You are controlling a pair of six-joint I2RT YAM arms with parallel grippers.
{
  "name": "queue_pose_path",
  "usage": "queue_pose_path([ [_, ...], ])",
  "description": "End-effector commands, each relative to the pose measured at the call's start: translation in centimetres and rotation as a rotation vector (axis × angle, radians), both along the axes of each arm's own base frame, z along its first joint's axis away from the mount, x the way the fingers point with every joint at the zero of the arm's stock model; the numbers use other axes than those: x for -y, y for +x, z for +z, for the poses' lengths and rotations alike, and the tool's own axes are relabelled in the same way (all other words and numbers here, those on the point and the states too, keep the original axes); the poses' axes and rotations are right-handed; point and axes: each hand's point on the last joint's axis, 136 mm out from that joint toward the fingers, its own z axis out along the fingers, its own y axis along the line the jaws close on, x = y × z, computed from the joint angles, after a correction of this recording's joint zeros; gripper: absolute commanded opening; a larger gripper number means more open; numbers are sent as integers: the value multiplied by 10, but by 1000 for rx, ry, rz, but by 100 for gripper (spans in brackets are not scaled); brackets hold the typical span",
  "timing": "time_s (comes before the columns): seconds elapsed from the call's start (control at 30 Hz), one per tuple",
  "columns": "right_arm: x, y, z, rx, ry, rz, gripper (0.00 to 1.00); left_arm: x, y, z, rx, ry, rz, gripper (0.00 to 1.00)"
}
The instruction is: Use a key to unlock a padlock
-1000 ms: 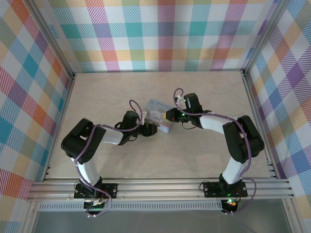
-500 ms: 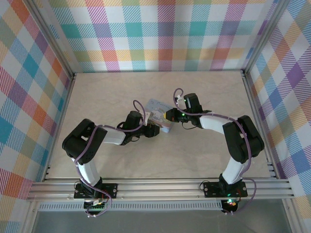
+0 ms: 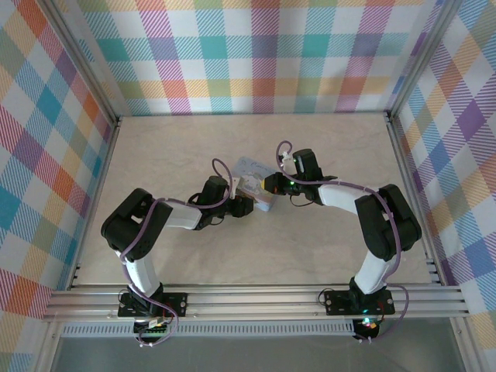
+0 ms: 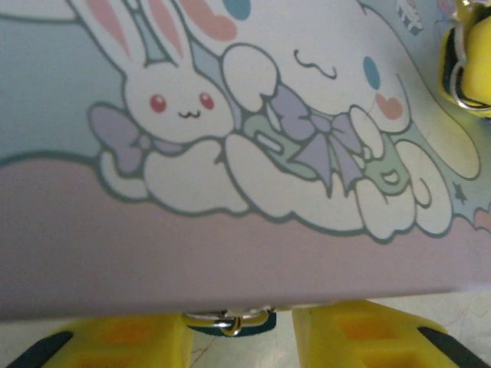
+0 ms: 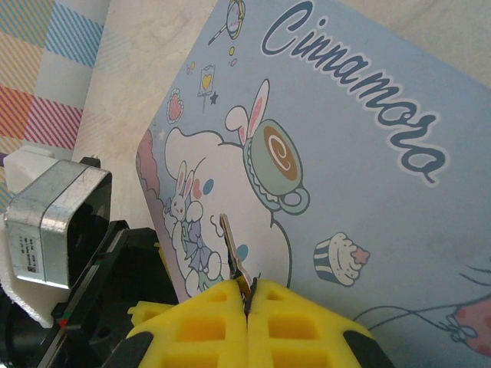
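Observation:
The tiny dark teal padlock (image 4: 230, 320) with its silvery shackle hangs at the near edge of the pale blue cartoon tin (image 4: 230, 153). My left gripper (image 4: 238, 337) is open around it. One yellow finger (image 4: 115, 345) touches the lock's left end, and the other finger (image 4: 360, 337) stands a little off its right end. My right gripper (image 5: 248, 295) is shut on a small brass key (image 5: 232, 249), whose blade points up over the tin's lid (image 5: 345, 153). From above, both grippers (image 3: 246, 205) (image 3: 269, 184) meet at the tin (image 3: 249, 174).
The tin lies mid-table on the pale marbled surface (image 3: 325, 232). Checked walls (image 3: 256, 54) close in the back and both sides. My left arm's black body and silver motor block (image 5: 54, 222) sit just beyond the tin's edge in the right wrist view.
My left arm has edged slightly right toward the tin's near edge. The right arm and the key have not moved.

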Motion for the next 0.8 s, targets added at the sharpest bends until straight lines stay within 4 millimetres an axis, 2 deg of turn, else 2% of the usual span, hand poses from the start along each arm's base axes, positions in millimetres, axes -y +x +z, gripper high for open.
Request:
queue_pose_path([
  [0.0,0,-18,-18,-56,-37,26,0,14,6,12,35,-29,-21,34],
  [0.27,-1,-15,-8,-17,-33,27,0,16,6,23,4,-80,16,29],
  [0.5,5,-12,23,118,-39,14,0,23,-1,34,-129,-213,69,27],
  [0.63,13,-23,34,216,-64,13,0,26,-4,42,-201,-268,90,27],
  [0.77,18,-42,38,307,-113,29,0,28,-8,52,-251,-309,97,27],
])
